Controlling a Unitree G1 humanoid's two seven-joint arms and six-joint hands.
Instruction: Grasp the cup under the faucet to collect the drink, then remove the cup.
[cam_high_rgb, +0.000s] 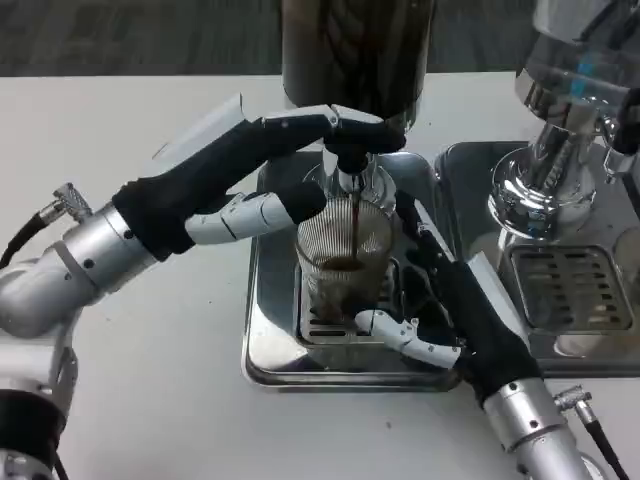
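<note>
**Presently: cup under faucet, filling**

Item: ribbed clear cup (343, 255), upright on the grate of a steel drip tray (268, 340), directly beneath the faucet (349, 172) of a dark dispenser (355, 50). A dark stream fell into it; dark drink lay partway up the cup.

Right hand (435, 300): open beside the cup's right side and base, not yet grasping it, one white finger crossing the tray's front.

Left hand (275, 175): clasped no object; fingers reached to the faucet top, another lay against the cup's left rim.

Surroundings: a second chrome machine (560, 140) with its own tray stood just right, crowding that side. White tabletop (150, 380) lay open left and in front.
</note>
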